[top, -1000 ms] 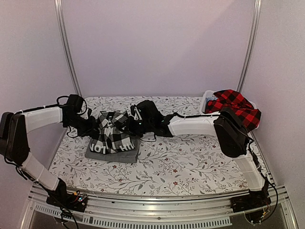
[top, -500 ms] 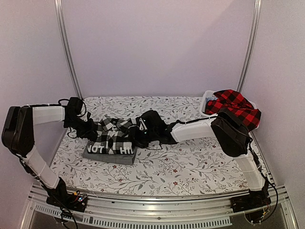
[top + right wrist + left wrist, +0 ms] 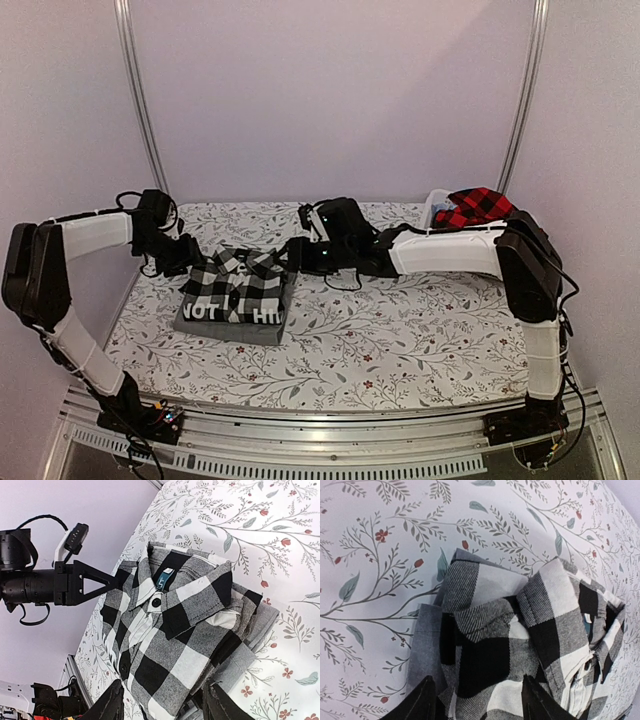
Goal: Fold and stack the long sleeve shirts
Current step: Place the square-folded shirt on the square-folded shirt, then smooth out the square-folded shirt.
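Folded black-and-white check shirt (image 3: pixel 238 290) sits on the grey shirt (image 3: pixel 225 333), left of centre on the bench (image 3: pixel 400 330). Left claw (image 3: pixel 190 258) and right claw (image 3: pixel 293 255) flank it, fingers apart, gripping nothing; red check shirt (image 3: pixel 475 207) hangs over the basket (image 3: pixel 432 205) back right

Floral table (image 3: pixel 400 340), grey shirt (image 3: pixel 230 333), white basket (image 3: pixel 433 202)

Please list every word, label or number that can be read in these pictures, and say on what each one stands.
"NOT": white letters on the near edge of the black-and-white check shirt, top view.
"HI": white letters further right on the same edge; the rest is unreadable.
The blue collar label on that shirt: too small to read.
The red-and-black check shirt: no text visible.
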Motion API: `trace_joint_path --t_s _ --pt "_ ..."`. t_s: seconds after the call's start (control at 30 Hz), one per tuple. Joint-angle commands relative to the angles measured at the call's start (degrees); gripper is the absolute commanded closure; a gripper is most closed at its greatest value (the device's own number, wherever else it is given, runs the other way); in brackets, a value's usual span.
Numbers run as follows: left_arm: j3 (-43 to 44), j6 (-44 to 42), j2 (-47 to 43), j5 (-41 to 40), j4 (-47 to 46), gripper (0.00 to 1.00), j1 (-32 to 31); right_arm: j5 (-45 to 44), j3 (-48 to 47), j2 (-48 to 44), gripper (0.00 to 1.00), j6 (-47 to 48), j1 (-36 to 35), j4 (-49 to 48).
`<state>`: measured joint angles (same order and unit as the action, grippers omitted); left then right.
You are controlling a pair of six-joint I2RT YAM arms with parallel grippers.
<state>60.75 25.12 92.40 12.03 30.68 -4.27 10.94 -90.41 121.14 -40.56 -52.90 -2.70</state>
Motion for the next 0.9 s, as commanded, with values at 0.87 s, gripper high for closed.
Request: trace_joint_path --t_s 0.87 --pt "7.03 11.04 2.90 6.39 -10.65 0.41 -22.98 -8.60 1.29 -3.24 0.48 19.17 -5.29 17.17"
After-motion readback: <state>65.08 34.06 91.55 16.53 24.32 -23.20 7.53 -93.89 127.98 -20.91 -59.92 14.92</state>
